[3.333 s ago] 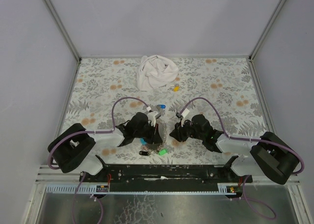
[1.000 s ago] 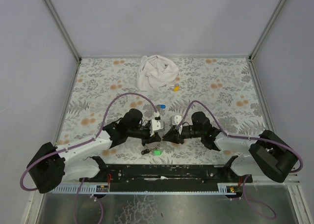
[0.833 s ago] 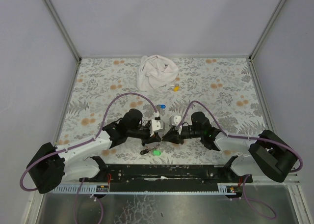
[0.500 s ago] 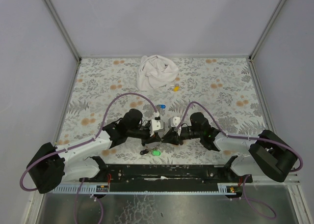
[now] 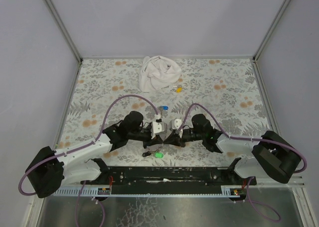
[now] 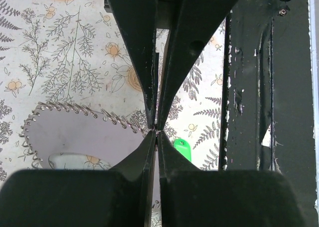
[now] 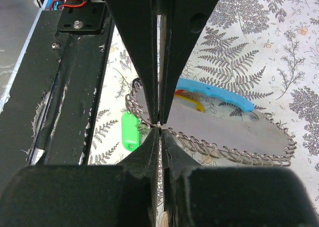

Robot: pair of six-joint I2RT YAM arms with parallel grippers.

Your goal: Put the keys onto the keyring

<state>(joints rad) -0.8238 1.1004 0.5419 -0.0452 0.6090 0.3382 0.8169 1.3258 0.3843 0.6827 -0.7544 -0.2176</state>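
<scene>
Left tool [image 6: 157, 131] is pinched fully closed, its tips meeting on the chain-like metal rim of the keyring [image 6: 84, 132]. The right tool [image 7: 159, 123] is closed to a hairline slit on that same rim from the opposite side, so both appear to grip it at nearly one spot. The keyring's grey strap spreads away from the pinch. A green-capped key [image 7: 129, 131] lies just beside the keyring, toward the black rail [image 7: 70, 87]. A blue-capped key [image 5: 163, 108] lies on the tabletop [image 5: 224, 87] beyond the keyring. The step in hand looks like passing the keyring from the left tool to the right. One tool should hold firm while the other lets go of the rim, without twisting the strap or letting the thin edge slip.
</scene>
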